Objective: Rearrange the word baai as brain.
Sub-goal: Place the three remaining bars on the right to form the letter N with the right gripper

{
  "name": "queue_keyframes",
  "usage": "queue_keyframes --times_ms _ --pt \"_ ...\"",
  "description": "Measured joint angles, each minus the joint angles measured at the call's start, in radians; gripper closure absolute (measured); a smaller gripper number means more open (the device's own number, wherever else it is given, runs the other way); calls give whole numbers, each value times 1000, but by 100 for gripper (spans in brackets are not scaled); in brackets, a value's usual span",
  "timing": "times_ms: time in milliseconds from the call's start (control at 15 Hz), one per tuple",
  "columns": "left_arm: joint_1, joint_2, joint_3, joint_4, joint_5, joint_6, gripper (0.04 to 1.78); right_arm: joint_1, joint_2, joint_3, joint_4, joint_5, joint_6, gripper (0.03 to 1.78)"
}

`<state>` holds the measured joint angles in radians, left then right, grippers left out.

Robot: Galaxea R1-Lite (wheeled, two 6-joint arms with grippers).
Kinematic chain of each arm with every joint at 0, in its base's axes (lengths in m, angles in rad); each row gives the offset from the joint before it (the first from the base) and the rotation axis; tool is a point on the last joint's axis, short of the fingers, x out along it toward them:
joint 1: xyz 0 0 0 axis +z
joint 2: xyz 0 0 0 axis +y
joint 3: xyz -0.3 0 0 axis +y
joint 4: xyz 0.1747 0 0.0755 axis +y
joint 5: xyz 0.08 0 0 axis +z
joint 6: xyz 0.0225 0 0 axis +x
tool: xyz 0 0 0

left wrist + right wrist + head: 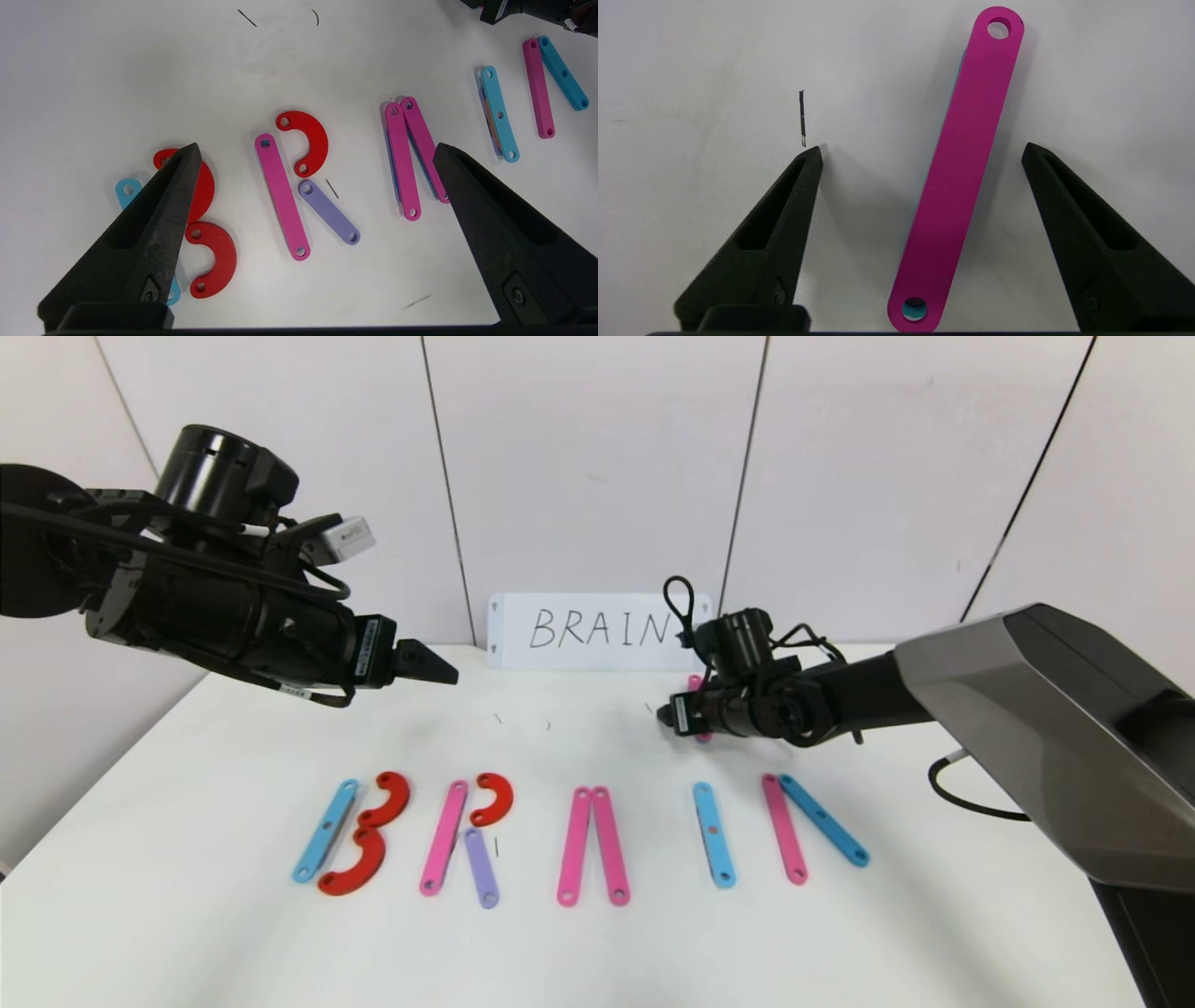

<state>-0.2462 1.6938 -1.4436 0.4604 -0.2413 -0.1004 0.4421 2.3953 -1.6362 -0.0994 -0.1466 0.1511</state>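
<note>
Word: lay flat on the white desk, nr its front edge; read B, R, an A w/o crossbar, I, and an N w/ only two strokes.
Pieces: B = lt-blue strip + two red arcs; R = pink strip, red arc, purple strip; A = two pink strips meeting at top; I = lt-blue strip; N = pink + lt-blue strip.
Spare pink strip: lay flat on desk behind the I, apart from the row; a blue piece showed thru its end hole.
Right gripper: low over the spare strip, fingers spread wide, one each side, not touching it.
Left gripper: held high above the desk's left rear, fingers wide open, nothing between; B and R below it.
Card: white, handwritten BRAIN, stood against the back wall.
</note>
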Motion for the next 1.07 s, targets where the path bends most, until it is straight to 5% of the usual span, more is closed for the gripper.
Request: queue_keyframes --times_ms 333,467,1067 --pt "-1 -1 0 0 0 0 8 1 3 1 -1 0 0 128" --pt "0 -1 0 0 0 0 8 1 3 1 -1 0 0 148" --pt "-3 -1 0 0 0 -1 8 -23 -106 85 6 1 15 151"
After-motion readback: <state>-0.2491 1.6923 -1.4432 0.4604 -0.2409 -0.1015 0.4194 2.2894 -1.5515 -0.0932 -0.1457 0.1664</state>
